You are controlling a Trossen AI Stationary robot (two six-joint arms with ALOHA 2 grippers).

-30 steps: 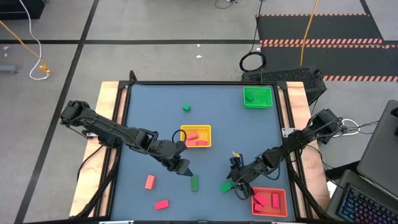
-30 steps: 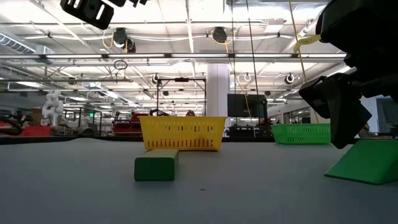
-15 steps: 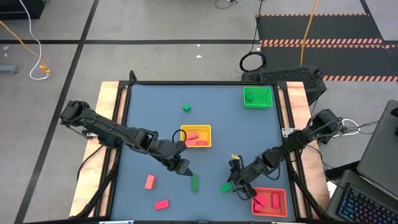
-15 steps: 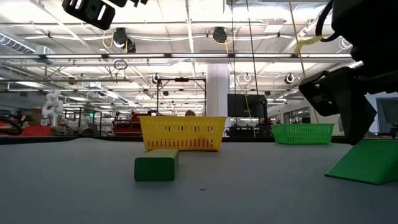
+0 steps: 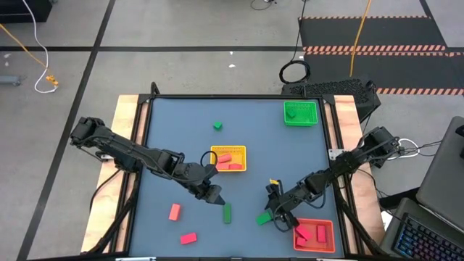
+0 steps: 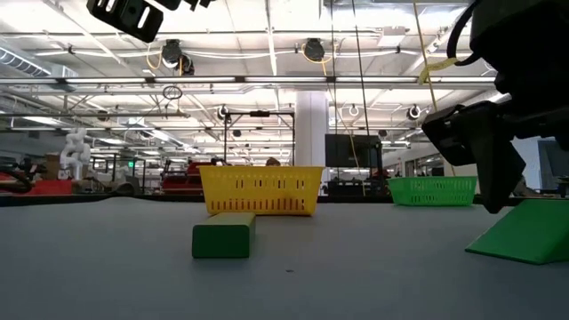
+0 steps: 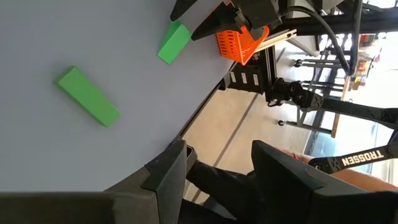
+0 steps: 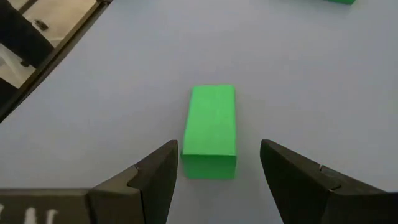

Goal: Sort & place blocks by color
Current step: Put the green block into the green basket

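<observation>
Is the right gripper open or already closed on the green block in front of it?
Open. In the right wrist view, the right gripper has its fingers spread to either side of the green block, with table visible between each finger and the block.

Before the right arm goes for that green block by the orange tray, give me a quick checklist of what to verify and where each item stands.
1. Right tool open: ok, its fingers stand apart.
2. Aligned with the green block: ok, the right wrist view shows the block lying lengthwise in line with the gap.
3. Tool empty: ok, nothing between the fingers.
4. Tool low enough to close on the block: cannot tell; in the low view it looks above the block.
5. Left tool out of the way: ok, it hangs open near the other green block, apart from the right arm.
6. Green tray reachable: cannot tell; it sits at the far right corner.
</observation>
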